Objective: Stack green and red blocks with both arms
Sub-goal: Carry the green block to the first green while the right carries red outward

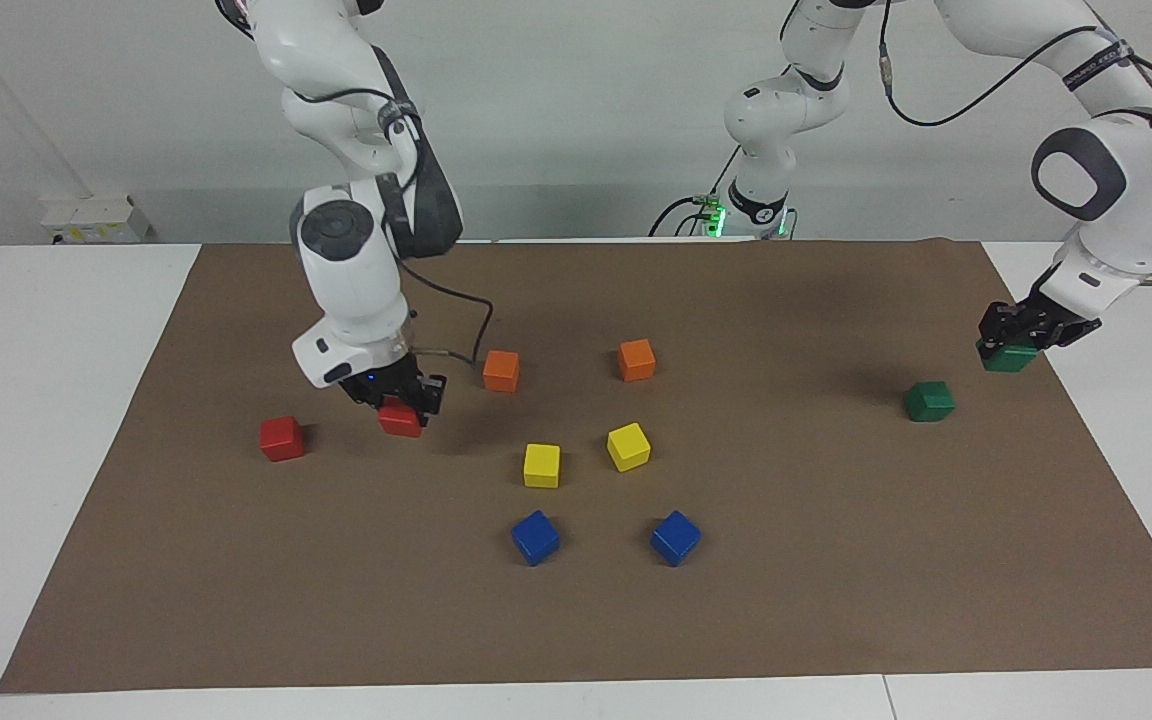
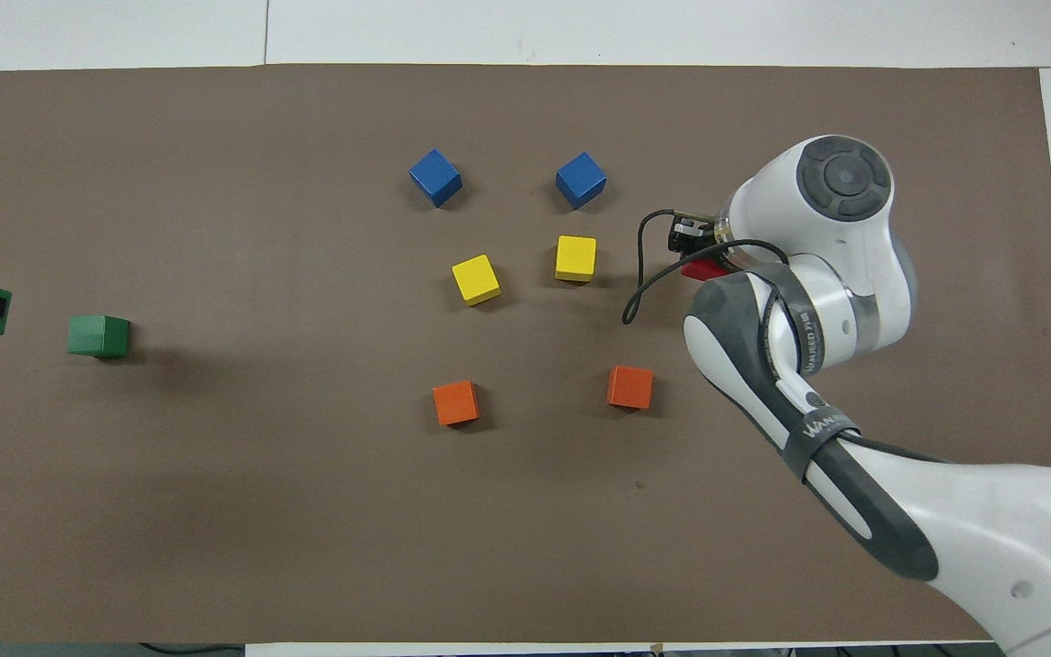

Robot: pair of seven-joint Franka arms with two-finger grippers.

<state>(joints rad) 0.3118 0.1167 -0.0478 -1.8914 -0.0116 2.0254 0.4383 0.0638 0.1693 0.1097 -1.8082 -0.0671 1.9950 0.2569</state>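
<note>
Two cameras cover the scene. The facing view sits high, across the surface (image 1: 56,400) from the robots, and looks back at them and down at a slant, so both arm bases and the wall show along its top edge and the brown mat (image 1: 786,600) spreads out below. The overhead view hangs high above the robots' own end and looks steeply down and forward; the brown mat (image 2: 215,511) nearly fills it, and one arm rises large from its lower corner. Both stand well back. They share the whole mat and the cubes on it, turned half a turn from each other
</note>
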